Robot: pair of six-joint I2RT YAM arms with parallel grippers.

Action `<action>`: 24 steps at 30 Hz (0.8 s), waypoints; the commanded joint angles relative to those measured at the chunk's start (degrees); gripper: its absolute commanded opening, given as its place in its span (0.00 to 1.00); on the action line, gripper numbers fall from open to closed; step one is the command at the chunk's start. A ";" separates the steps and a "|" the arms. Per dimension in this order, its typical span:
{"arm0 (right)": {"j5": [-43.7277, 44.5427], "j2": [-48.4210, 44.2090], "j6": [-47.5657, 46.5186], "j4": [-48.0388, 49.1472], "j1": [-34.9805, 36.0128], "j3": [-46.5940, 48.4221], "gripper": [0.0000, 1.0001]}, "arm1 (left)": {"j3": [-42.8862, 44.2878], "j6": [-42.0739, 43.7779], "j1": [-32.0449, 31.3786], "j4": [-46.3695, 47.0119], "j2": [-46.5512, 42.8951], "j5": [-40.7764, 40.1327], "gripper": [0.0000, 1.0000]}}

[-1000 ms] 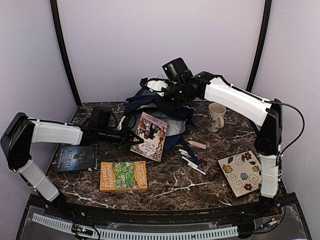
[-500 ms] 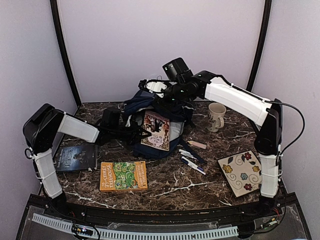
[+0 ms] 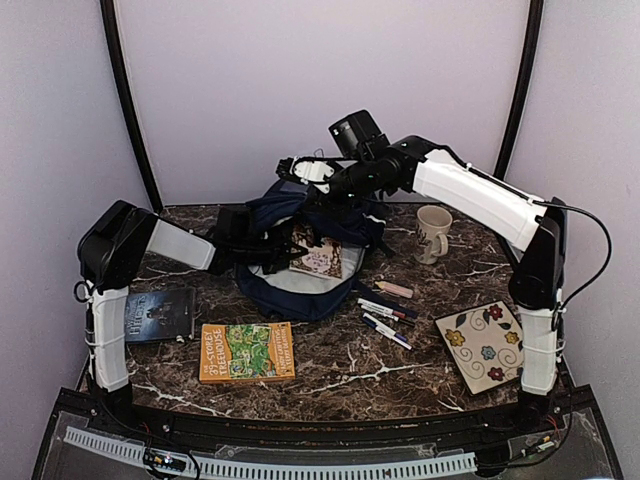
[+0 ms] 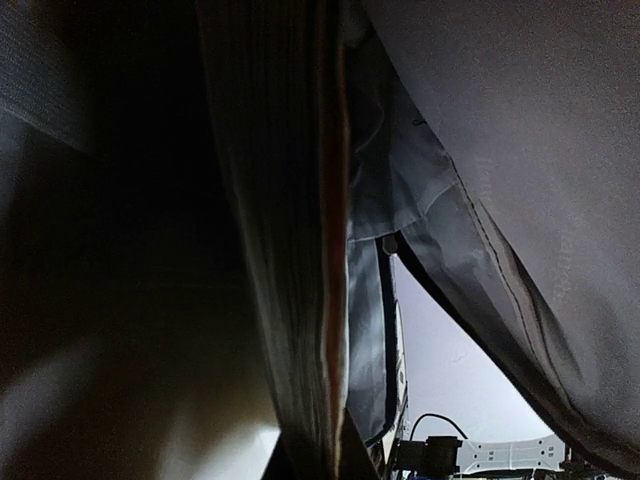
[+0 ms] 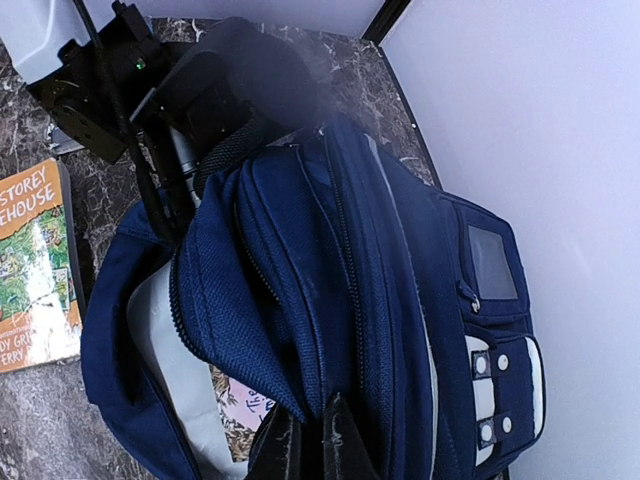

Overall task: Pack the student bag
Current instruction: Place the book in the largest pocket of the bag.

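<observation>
The student bag [image 3: 300, 285] is a navy backpack lying at the table's back middle, its main opening gaping and showing light grey lining [image 5: 165, 360]. My right gripper [image 5: 312, 440] is shut on the bag's upper flap and holds it up; from above it sits at the bag's top [image 3: 325, 192]. My left gripper [image 3: 288, 256] reaches into the opening from the left, shut on a pink illustrated book [image 3: 320, 255] that lies partly inside. In the left wrist view the book's page edges [image 4: 300, 250] fill the near field, with lining [image 4: 520, 150] to the right.
A dark book [image 3: 150, 315] and an orange-and-green Treehouse book [image 3: 247, 350] lie front left. Several pens [image 3: 385, 318] and a pale eraser-like stick [image 3: 393, 289] lie right of the bag. A mug [image 3: 432, 232] and a flowered plate [image 3: 485, 345] stand further right.
My left arm has moved lower and pushed the pink book deeper into the bag's opening. My right gripper has kept its hold on the flap, at about the same height.
</observation>
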 commanded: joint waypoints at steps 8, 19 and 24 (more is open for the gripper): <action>-10.74 -4.47 -4.44 3.59 0.79 3.63 0.00 | 14.41 7.13 0.68 -15.45 6.68 -1.76 0.01; -4.53 -4.14 -4.05 7.55 0.52 0.07 0.00 | 10.87 7.04 0.45 -19.21 2.11 -3.22 0.42; -1.29 -4.13 -3.32 10.24 -0.26 -2.95 0.00 | 5.57 9.18 -1.17 -18.71 -3.34 -5.27 0.59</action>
